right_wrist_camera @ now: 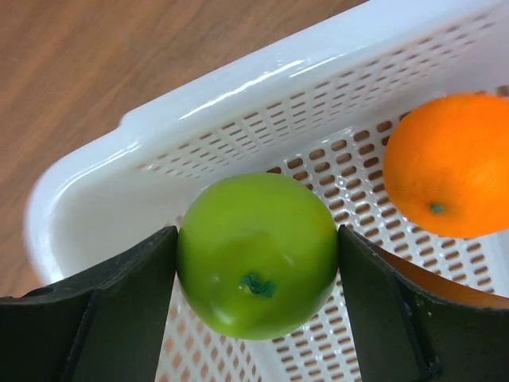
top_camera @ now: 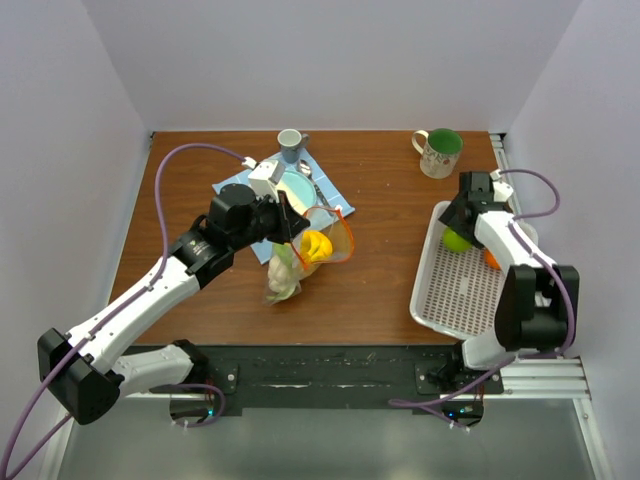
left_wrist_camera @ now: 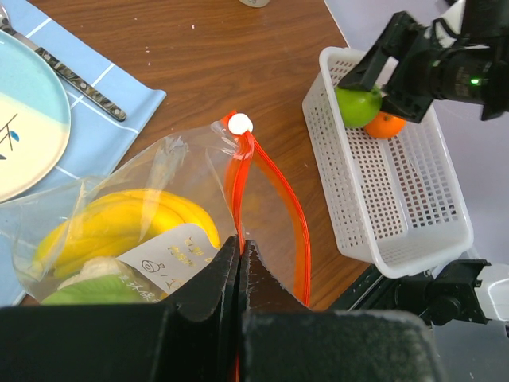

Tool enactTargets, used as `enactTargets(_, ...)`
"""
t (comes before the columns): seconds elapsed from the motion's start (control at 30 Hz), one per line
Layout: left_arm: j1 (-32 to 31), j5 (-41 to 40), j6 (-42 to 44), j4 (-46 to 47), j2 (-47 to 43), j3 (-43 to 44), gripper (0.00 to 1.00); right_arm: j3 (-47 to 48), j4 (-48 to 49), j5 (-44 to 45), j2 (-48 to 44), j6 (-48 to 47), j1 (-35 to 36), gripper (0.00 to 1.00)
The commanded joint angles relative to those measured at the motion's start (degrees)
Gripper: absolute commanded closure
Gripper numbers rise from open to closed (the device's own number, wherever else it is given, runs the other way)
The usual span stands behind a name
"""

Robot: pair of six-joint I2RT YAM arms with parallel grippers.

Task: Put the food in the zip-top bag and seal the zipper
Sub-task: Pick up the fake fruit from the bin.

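We see the right gripper (right_wrist_camera: 257,270) touching both sides of the green apple (right_wrist_camera: 254,239) in the white basket's (right_wrist_camera: 238,87) far corner, with the orange (right_wrist_camera: 449,163) beside it, cropped. The left gripper (left_wrist_camera: 239,267) is pinched flat on the zip-top bag (left_wrist_camera: 159,171) mouth at the zipper (left_wrist_camera: 286,199), well left of the basket. The banana (left_wrist_camera: 135,219) is inside and the leafy piece (left_wrist_camera: 79,293) is mostly hidden.

Bright, even light from above leaves soft shadows. Glare streaks the basket (right_wrist_camera: 262,72) rim at twelve o'clock in the right wrist view; sheen whitens the zip-top bag (left_wrist_camera: 159,167).

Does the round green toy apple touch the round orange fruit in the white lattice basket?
Apart. The right wrist view shows bare floor of the white basket between the green apple and the orange fruit.
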Motion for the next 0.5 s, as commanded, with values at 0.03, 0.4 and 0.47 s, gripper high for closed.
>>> enactTargets(0.03,0.32,-0.32,-0.11,3.01,-0.18,2.17,1.00,0.96,-5.32,0.22,-9.50,-0.83,-0.26,0.61)
enactTargets(0.4,0.32,0.03,-0.38,3.71,0.79,2.60,1.00,3.76,-11.56,-11.02,-21.19,-1.27,2.45,0.64)
enactTargets(0.47,0.23,0.20,-0.55,3.97,1.05,2.69,1.00,5.60,-12.35,-10.68,-21.90,0.13,8.31,0.64)
